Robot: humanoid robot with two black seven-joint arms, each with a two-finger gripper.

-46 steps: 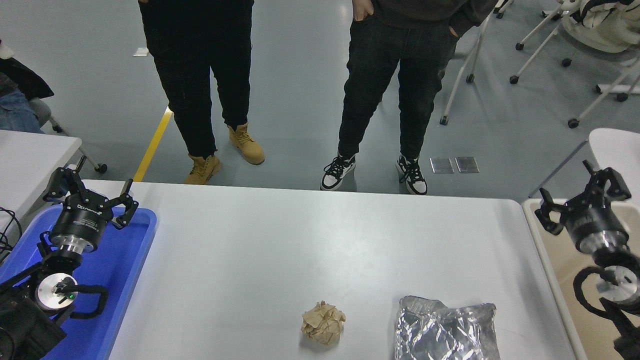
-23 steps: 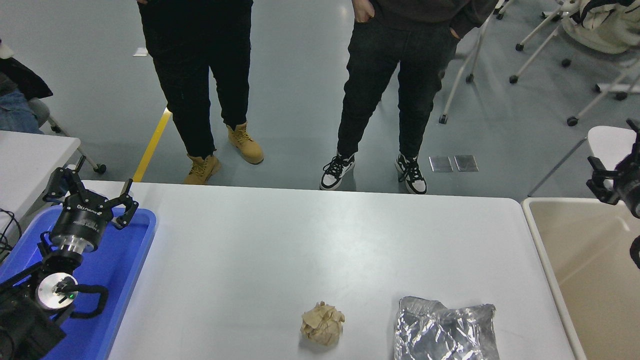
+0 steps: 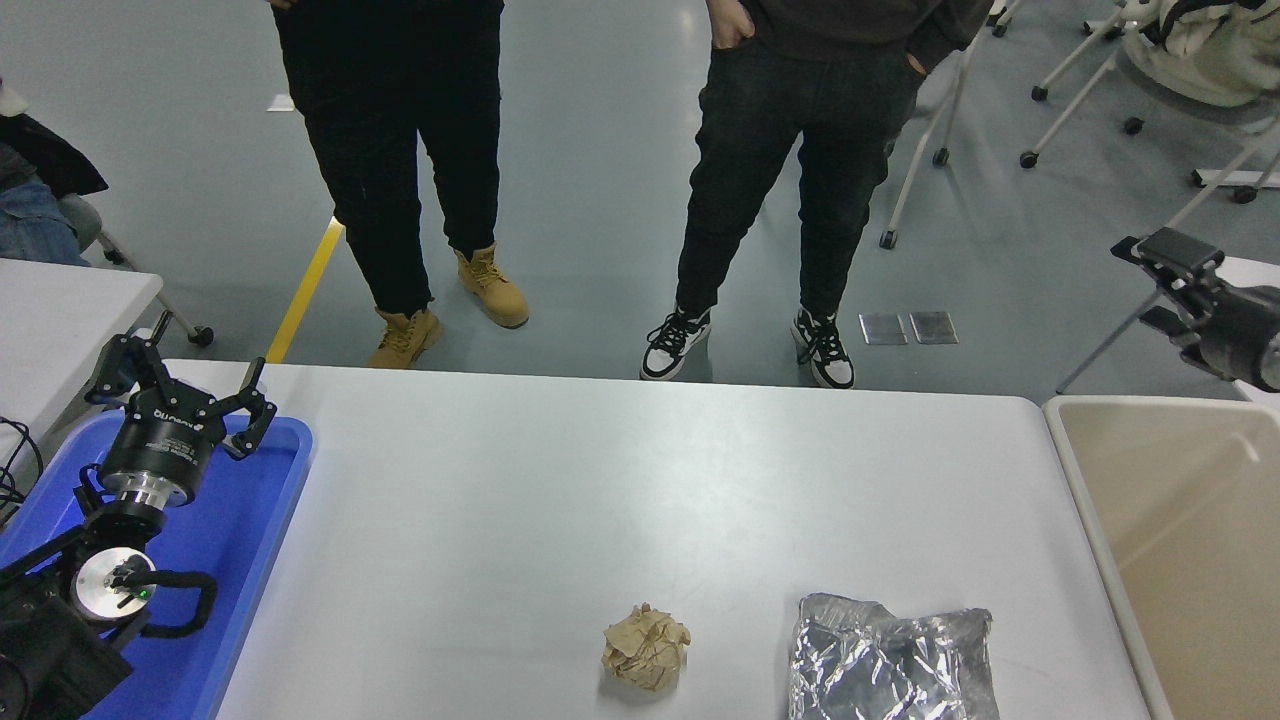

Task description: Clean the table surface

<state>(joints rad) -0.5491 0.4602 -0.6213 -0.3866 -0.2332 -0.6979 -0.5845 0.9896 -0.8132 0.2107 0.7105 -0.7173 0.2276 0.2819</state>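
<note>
While two people stand on the grey floor beyond its far edge, the white table surface (image 3: 560,500) spreads across the middle of the view, from the blue tray at the left to the beige bin at the right. That beige bin (image 3: 1180,540) sits just beside the surface's right edge, its pale interior showing. The blue plastic tray (image 3: 250,540) lies at the surface's left end. One person (image 3: 400,150), in black trousers and tan boots, stands at the far left; the other person (image 3: 800,150), in dark trousers and black-and-white sneakers, stands far centre with hands in pockets. A crinkled silver foil bag (image 3: 890,665) rests on the near right part of the surface, partly cut by the picture's bottom edge. Just left of it, a little apart, lies a crumpled ball of brown paper (image 3: 646,648). The left pincer (image 3: 178,385) is parked over the tray's far end, its fingers spread, pinching nothing. The right pincer (image 3: 1165,275) hangs high at the right edge, beyond the bin's far rim and above the floor; I cannot tell whether it is spread or pressed together.
</note>
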